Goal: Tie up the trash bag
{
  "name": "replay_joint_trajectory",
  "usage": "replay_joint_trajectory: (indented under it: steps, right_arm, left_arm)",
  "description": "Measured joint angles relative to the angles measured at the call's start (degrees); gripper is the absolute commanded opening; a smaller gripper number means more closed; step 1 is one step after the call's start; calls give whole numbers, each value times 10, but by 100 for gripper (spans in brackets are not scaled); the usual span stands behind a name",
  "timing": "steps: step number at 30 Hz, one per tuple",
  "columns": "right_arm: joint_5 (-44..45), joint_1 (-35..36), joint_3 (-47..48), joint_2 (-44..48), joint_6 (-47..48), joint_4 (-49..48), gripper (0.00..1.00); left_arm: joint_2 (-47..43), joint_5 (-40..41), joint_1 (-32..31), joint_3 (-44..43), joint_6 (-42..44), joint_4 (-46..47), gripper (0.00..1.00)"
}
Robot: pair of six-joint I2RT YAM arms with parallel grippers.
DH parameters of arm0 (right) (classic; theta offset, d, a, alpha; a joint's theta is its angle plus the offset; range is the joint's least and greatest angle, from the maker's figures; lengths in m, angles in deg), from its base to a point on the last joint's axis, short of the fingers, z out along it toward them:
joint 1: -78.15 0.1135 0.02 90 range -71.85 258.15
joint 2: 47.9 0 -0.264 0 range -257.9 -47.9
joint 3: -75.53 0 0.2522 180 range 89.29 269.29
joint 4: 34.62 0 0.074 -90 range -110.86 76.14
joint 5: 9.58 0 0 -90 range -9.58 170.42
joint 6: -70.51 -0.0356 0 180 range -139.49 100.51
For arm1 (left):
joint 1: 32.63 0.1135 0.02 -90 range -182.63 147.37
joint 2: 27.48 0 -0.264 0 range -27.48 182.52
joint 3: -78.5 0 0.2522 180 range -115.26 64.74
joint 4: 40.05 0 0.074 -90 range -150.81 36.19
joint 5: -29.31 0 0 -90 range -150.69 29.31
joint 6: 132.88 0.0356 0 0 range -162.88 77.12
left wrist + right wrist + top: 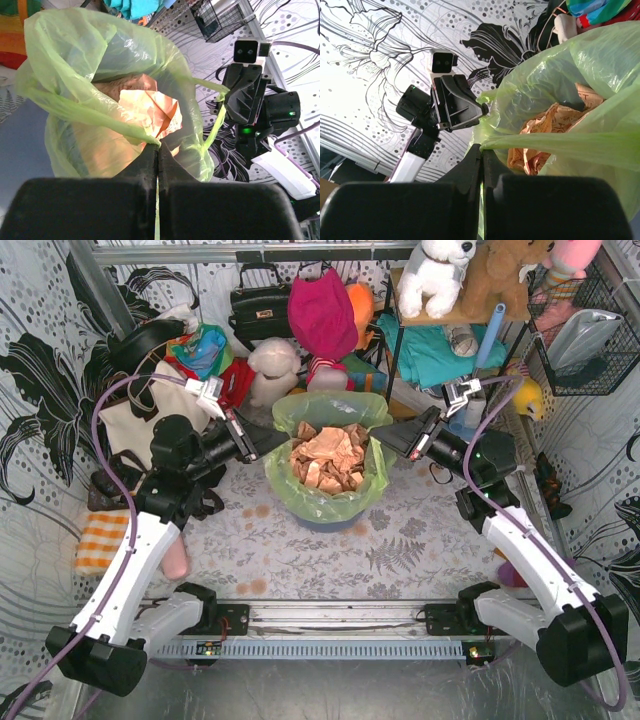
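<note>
The thin translucent light-green plastic trash bag [322, 412], filled with tan crumpled paper scraps [330, 458], is seated in a round blue-grey bin [330, 524] at the middle of the floral-patterned table [420, 540]. Its rim is pinched on the left side by the left gripper [157, 149] and on the right side by the right gripper [481, 149], both pairs of jaws being pressed together on stretched plastic.

White links [140, 550], black joints [178, 445], purple cables [96, 430]; left pincer [157, 150] and right pincer [481, 149] matte black.

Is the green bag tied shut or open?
Open. The bag gapes wide, crumpled paper shows inside, and no knot is made yet.
</note>
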Motion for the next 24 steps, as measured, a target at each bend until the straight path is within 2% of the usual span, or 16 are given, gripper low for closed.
replay_joint_trajectory:
  steps: [7, 14, 19, 24]
  right_arm:
    - [30, 0, -25, 13, 34, 22, 0]
    - [89, 0, -76, 90, 88, 129, 0]
    - [150, 0, -92, 151, 120, 218, 0]
    - [176, 0, -96, 170, 128, 261, 0]
  left_arm:
    - [-3, 43, 0, 20, 48, -53, 0]
    - [-31, 105, 0, 80, 88, -129, 0]
    - [-54, 114, 0, 115, 98, -139, 0]
    - [-65, 102, 0, 134, 103, -150, 0]
